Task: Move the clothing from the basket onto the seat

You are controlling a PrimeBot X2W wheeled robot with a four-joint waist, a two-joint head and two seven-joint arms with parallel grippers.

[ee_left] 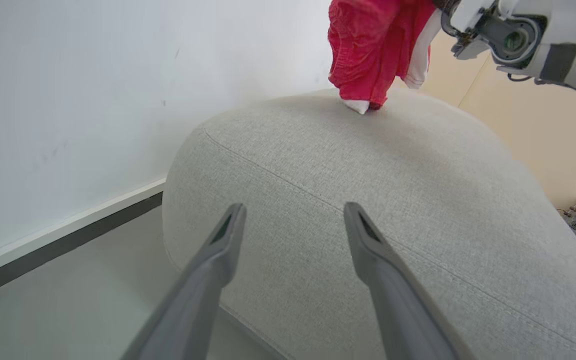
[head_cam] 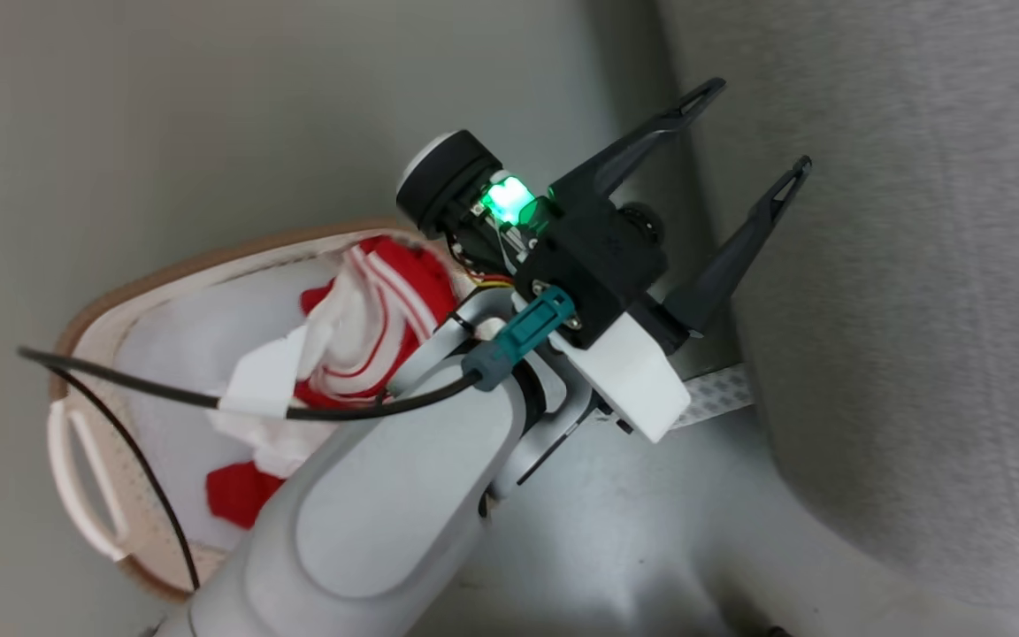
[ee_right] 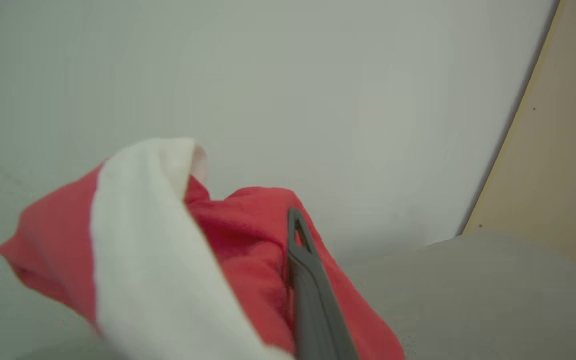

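Clothing, item one: red garment point(ee_left: 374, 50) with white trim, hanging bunched from the right pincer point(ee_right: 294, 227), which is clamped shut on its cloth; lowest white-edged corner meets the top of the seat point(ee_left: 368, 175), seemingly touching; in the right wrist view a broad white band folds across the red beside one dark finger, the other finger hidden by fabric. Clothing, item two: remaining clothing point(head_cam: 368, 310), red with white stripes, heaped inside the basket point(head_cam: 85, 372), white with a brown rim band, partly covered by the pale left forearm point(head_cam: 386, 513). Seat: grey woven upholstery, rounded edge and seam line, standing on grey floor point(head_cam: 607, 513) apart from the basket. Left pincer point(head_cam: 757, 128): fingers spread wide, holding nothing, poised over the near edge of the seat. Surroundings: white wall point(ee_left: 118, 75), dark skirting strip point(ee_left: 68, 240), black cable point(head_cam: 120, 380) crossing the basket
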